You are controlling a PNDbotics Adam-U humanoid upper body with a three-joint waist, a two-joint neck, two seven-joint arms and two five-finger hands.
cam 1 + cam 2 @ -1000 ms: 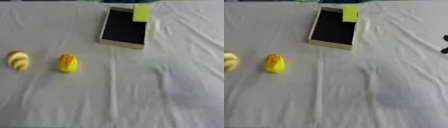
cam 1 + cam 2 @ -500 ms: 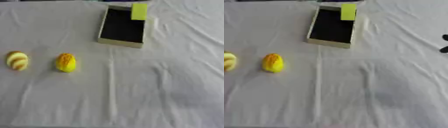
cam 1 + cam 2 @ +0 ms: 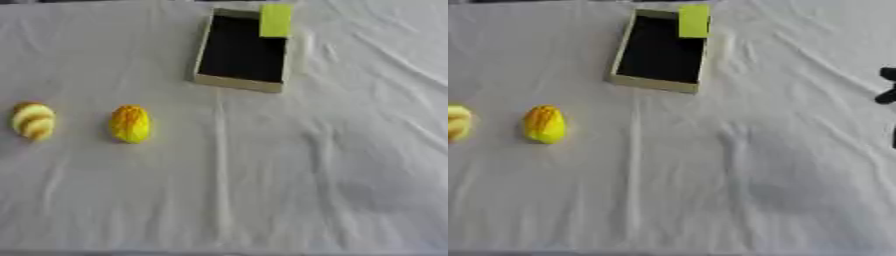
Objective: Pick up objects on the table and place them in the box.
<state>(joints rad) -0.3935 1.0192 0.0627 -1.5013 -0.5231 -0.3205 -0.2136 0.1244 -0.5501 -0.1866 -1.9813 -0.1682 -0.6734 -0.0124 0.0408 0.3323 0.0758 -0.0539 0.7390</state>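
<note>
An open box with a black inside and pale walls lies at the far middle of the table, a yellow-green flap at its far right corner. A yellow-orange oval object lies at the left. Further left sits a rounded yellow and brown striped object. A black part of my right hand shows only at the right edge of the right eye view, far from both objects and to the right of the box. My left hand is out of sight.
A white wrinkled cloth covers the whole table, with a long crease running down from the box. The table's near edge shows along the bottom of both views.
The whole picture has drifted slightly upward, a camera shift. The objects, the box and the right hand have kept their places.
</note>
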